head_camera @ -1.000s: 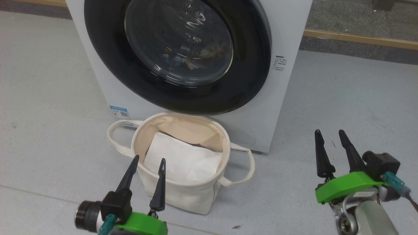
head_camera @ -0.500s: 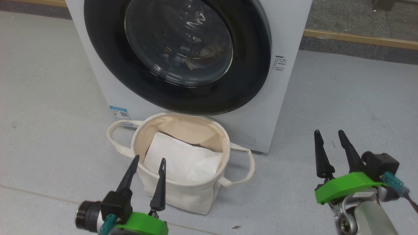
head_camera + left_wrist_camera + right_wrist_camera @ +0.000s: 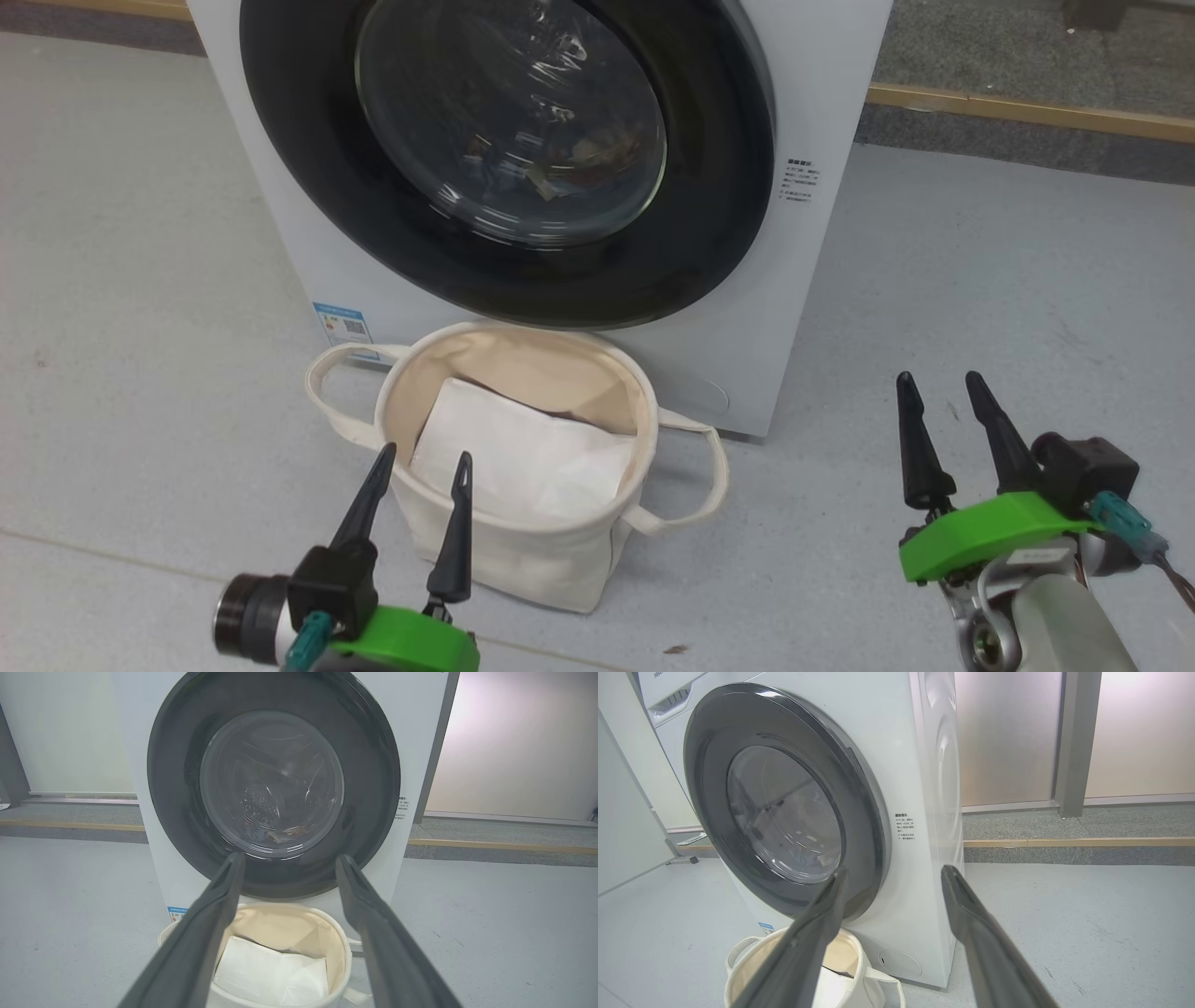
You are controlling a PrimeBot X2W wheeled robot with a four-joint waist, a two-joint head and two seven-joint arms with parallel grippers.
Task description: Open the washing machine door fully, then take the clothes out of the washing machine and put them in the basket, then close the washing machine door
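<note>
Left gripper (image 3: 426, 453): two long dark fingers are spread wide, and nothing is held between them. It is placed at the lower left of the head view, on the near side of the basket, with its tips pointed toward the machine.

Right gripper (image 3: 938, 376): the fingers are likewise parted wide and nothing is gripped. It is set over the grey floor (image 3: 980, 261), well to the right of the basket and off the machine's right front corner.

Washing machine (image 3: 826, 103): a white front-loading box is stood on the floor. A small printed label (image 3: 799, 180) is carried to the right of the door, and a blue sticker (image 3: 343, 323) is fixed low on the left.

Washing machine door (image 3: 509, 121): a glossy black rim is fitted around a bulging clear glass centre. It is seen shut against the machine's front.

Clothes (image 3: 560, 163): these are glimpsed dimly through the glass, low in the drum. Bits of orange and cream are made out, and little else can be told.

Basket (image 3: 523, 565): a round cream fabric tub with two loop handles is placed on the floor just in front of the machine, below the door. A flat white sheet (image 3: 523, 462) is laid inside it.
</note>
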